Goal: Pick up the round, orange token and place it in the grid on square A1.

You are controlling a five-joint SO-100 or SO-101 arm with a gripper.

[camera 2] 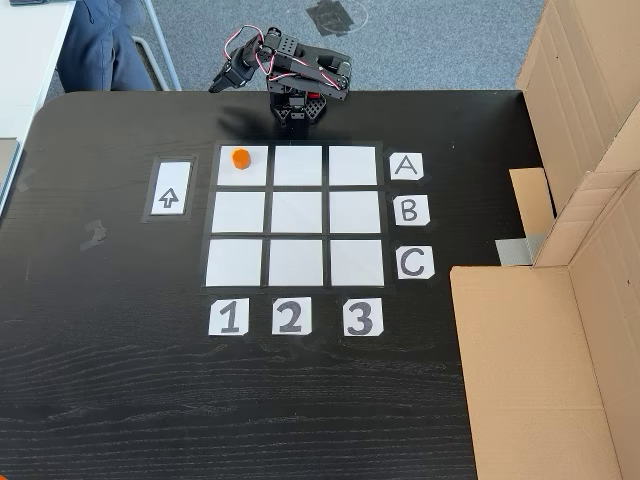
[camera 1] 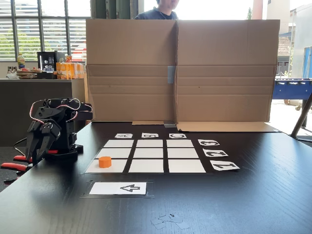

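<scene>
Fixed view, table level:
- My pincer [camera 1: 35, 155]: it hangs nose-down at the left edge of the table, folded in against my base, well apart from the token. The two fingers lie a little apart with nothing between them, so I record it as partly closed and empty.
- Token [camera 1: 105, 162]: upright on the near-left cell of the grid [camera 1: 149, 143], towards that cell's far edge, free of any contact.
- Labels here: the letter cards run along the far side and the number cards down the right, all read upside-down or turned, because this camera faces the grid from the opposite side.
- Arrow card [camera 1: 118, 188]: just nearer than the grid, arrow pointing left; apart from the cells.
- Cardboard screen [camera 1: 180, 70]: stands along the far edge of the table; a person [camera 1: 158, 9] is partly seen behind it.

Fixed view, from above:
- My pincer [camera 2: 216, 84]: extends left of my base at the far edge of the table, off the grid; closure is too small to judge here.
- Token [camera 2: 240, 158]: sits inside square A1 [camera 2: 246, 174], the far-left cell, in line with the "A" card [camera 2: 405, 166] and the "1" card [camera 2: 228, 317], near the middle of the cell's far edge.
- Finding: I judge the placement made, since the token lies wholly within the correct cell.
- Arm posture, my reading: folded clear so nothing can nudge the token.
- Risk: low; only a careless sweep across the far row would disturb it.
</scene>
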